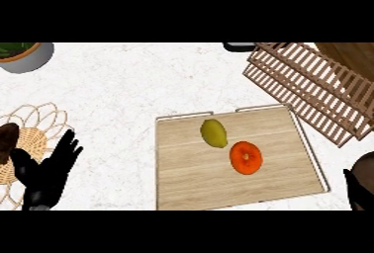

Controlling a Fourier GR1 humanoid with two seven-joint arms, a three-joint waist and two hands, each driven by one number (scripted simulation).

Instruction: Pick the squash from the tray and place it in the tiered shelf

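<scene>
Left hand open, squash on tray — long axis near-vertical

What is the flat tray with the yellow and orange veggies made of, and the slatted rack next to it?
The flat rectangular tray looks like pale wood with a matte finish: straight grain lines run across it, and thin rails, maybe metal, edge it. The slatted tiered shelf also seems wooden, light brown, built from many narrow parallel strips. The white counter looks like stone, perhaps marble, from its faint grey veining.
</scene>
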